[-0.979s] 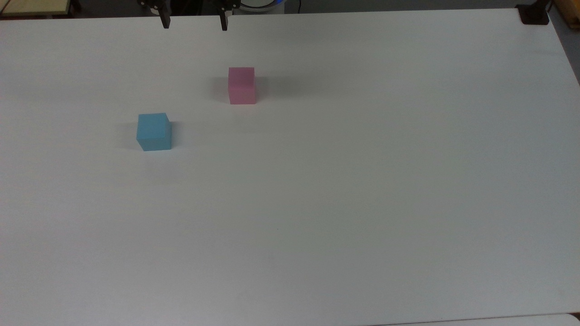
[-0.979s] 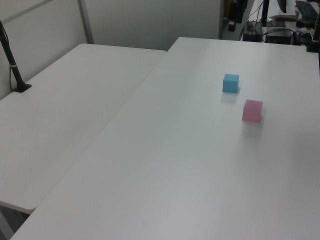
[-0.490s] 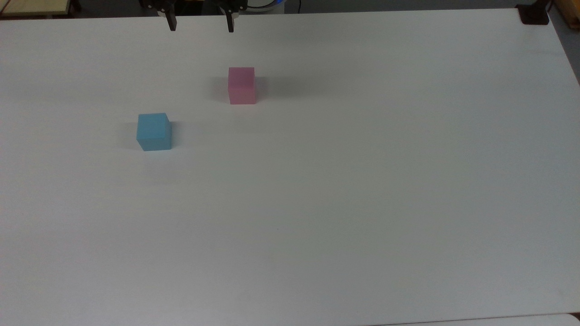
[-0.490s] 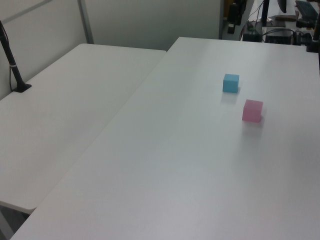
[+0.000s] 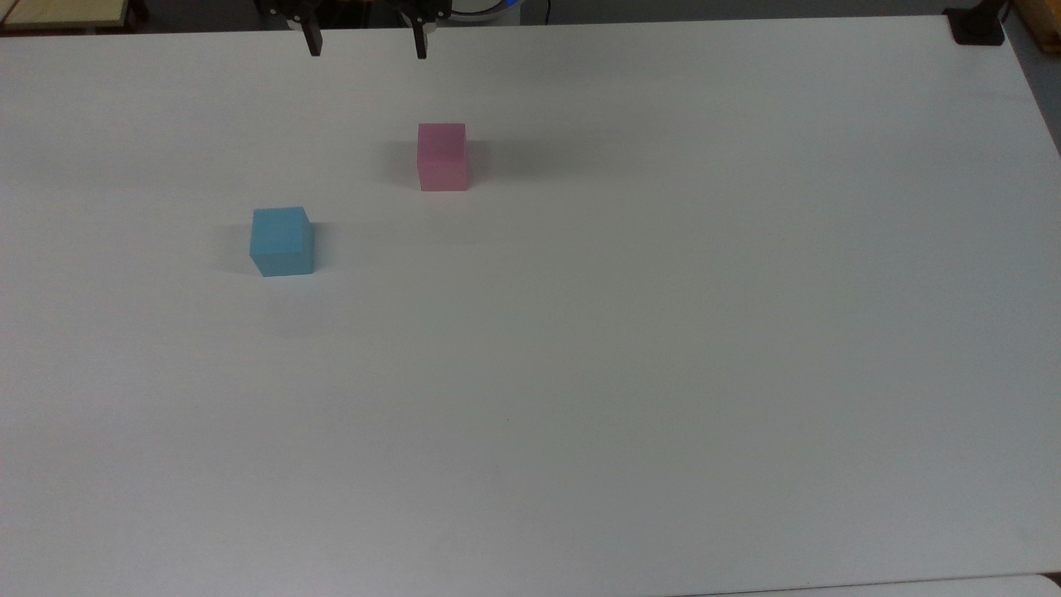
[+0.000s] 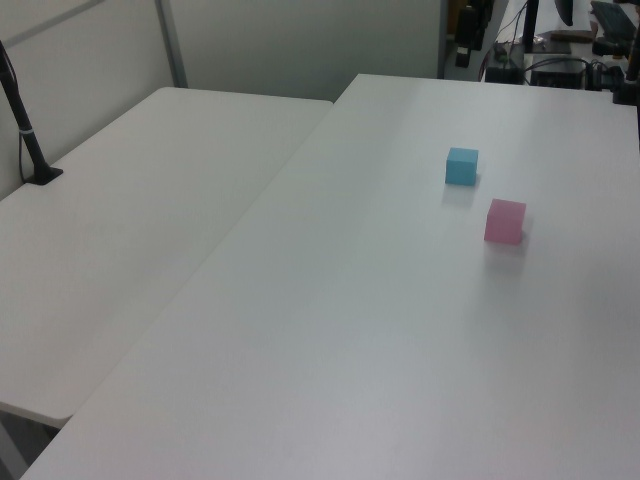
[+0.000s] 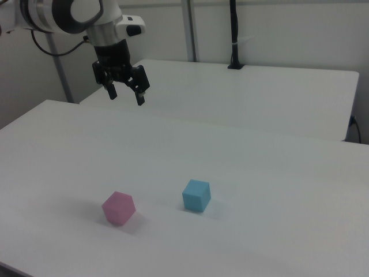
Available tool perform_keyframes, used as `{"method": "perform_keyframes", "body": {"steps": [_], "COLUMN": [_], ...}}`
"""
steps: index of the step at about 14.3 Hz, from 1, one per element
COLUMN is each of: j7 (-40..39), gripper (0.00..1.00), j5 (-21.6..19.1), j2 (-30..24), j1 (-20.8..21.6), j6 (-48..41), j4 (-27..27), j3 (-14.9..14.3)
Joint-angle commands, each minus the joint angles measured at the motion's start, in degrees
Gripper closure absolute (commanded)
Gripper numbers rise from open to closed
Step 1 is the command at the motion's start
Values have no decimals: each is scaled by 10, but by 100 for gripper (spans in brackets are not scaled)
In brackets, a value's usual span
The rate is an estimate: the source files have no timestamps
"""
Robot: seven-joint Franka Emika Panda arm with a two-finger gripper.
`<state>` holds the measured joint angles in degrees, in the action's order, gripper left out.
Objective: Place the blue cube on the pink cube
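The blue cube [image 5: 283,241] [image 6: 461,166] [image 7: 196,195] rests on the white table, at the top view's left. The pink cube [image 5: 443,157] [image 6: 505,221] [image 7: 119,208] stands apart from it, up and to the right in the top view. My gripper [image 5: 367,51] [image 7: 125,96] hangs open and empty high above the table, near the top view's upper edge, with its two black fingers spread wide. In the right view it is well above and behind the pink cube. Neither cube is touched.
The white table [image 5: 630,348] stretches wide to the top view's right and bottom. A second white table [image 6: 120,220] adjoins it in the left view. A black post base [image 5: 976,25] sits at the top view's upper right corner.
In the top view the open gripper shifted a little to the right and slightly down over the last second, then held almost still. Both cubes stayed put.
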<state>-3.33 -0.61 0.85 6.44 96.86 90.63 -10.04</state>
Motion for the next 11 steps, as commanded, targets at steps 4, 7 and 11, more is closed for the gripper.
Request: {"method": "perform_keyframes", "body": {"steps": [4,7,11], "j7": [-11,-12,-62], "gripper": [0,0,0], "j5": [11,11,11], "j2": [-13,-12,-9], "j1": [9,9,-14], "j6": [-50,-71,-122], "j4": [-11,-15,-48], "j3": [-6,-6,-3]}}
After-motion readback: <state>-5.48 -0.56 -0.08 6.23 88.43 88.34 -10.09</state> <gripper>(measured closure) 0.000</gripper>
